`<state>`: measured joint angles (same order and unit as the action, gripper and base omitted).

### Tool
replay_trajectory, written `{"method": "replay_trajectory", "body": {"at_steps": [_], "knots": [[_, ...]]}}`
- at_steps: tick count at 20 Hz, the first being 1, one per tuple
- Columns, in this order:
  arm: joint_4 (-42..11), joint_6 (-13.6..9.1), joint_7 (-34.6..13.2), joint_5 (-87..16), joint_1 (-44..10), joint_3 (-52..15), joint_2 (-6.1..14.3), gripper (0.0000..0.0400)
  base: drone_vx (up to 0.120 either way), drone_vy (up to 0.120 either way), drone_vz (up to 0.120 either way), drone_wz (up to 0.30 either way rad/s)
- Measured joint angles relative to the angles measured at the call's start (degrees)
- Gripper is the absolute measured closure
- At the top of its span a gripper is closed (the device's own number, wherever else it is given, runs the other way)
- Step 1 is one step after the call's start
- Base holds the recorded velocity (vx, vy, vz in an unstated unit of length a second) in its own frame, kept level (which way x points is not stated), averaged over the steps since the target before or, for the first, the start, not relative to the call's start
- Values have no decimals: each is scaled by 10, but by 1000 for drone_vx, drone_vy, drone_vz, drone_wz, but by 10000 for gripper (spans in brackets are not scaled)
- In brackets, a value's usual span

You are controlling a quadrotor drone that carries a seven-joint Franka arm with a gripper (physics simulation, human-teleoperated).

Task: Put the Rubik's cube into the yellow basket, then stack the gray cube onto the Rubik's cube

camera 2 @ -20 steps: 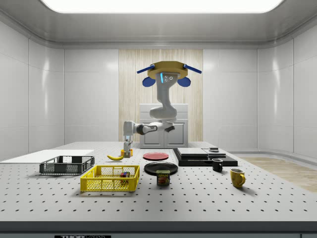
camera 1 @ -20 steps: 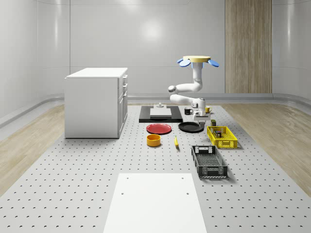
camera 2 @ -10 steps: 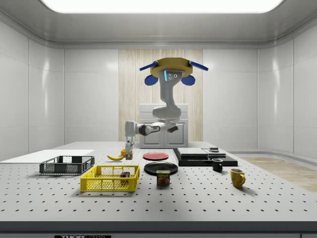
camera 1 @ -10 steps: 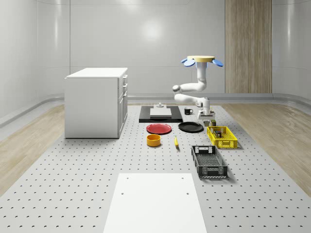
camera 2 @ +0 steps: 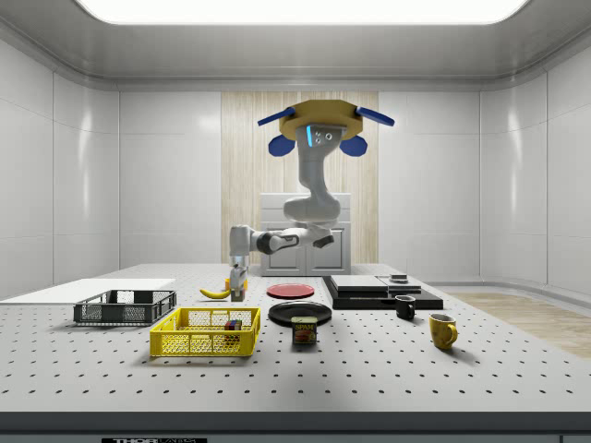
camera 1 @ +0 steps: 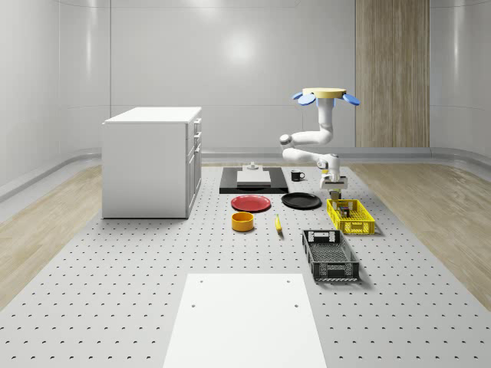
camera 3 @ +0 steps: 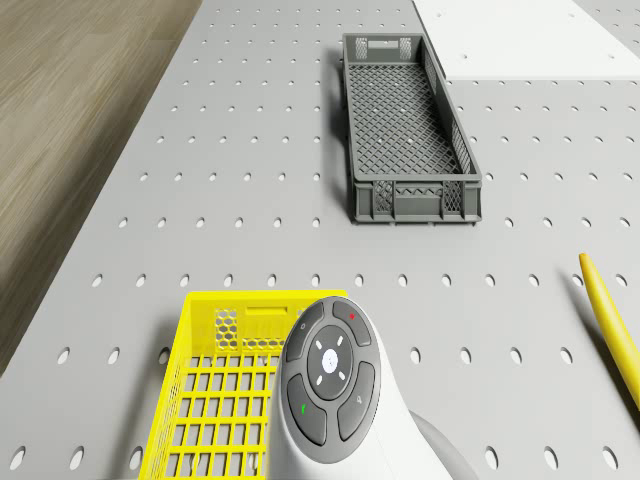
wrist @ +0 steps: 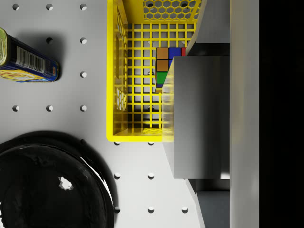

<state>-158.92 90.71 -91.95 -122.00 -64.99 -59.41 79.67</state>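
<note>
The two-finger gripper (camera 1: 334, 184) is clenched on the plain gray cube (wrist: 199, 116), which sits squarely between the fingers in the wrist view and hangs above the far end of the yellow wire-mesh basket (camera 1: 350, 216). The multicoloured Rubik's cube (wrist: 167, 67) already lies on the basket's floor, partly hidden behind the held gray cube, with orange, blue and green squares showing. The quadrotor drone (camera 1: 328, 95) with its yellow body and blue rotors hovers high above the perforated gray table (camera 1: 153, 261), just beyond the basket's far end, its white arm bent down toward the basket. Beside the basket's far end lie a tin can with a blue and yellow label (wrist: 26, 58) and a round black plate (camera 1: 301, 201). An empty dark gray plastic crate (camera 1: 330, 255) sits nearer the camera in the whole-scene view, apart from the basket, with bare table between them. A yellow banana (camera 1: 278, 223) lies toward the whole-scene view's left of the crate.
</note>
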Motion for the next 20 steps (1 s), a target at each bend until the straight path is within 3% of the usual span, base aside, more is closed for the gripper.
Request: {"method": "replay_trajectory", "body": {"at_steps": [4,9,11,20], "knots": [[0,0,0,0,0,0,0,150,0,120,0,0],[0,0,0,0,0,0,0,150,0,120,-112,0],[0,0,0,0,0,0,0,150,0,100,0,0],[15,16,1,-24,-6,26,0,150,0,0,0,0]]}}
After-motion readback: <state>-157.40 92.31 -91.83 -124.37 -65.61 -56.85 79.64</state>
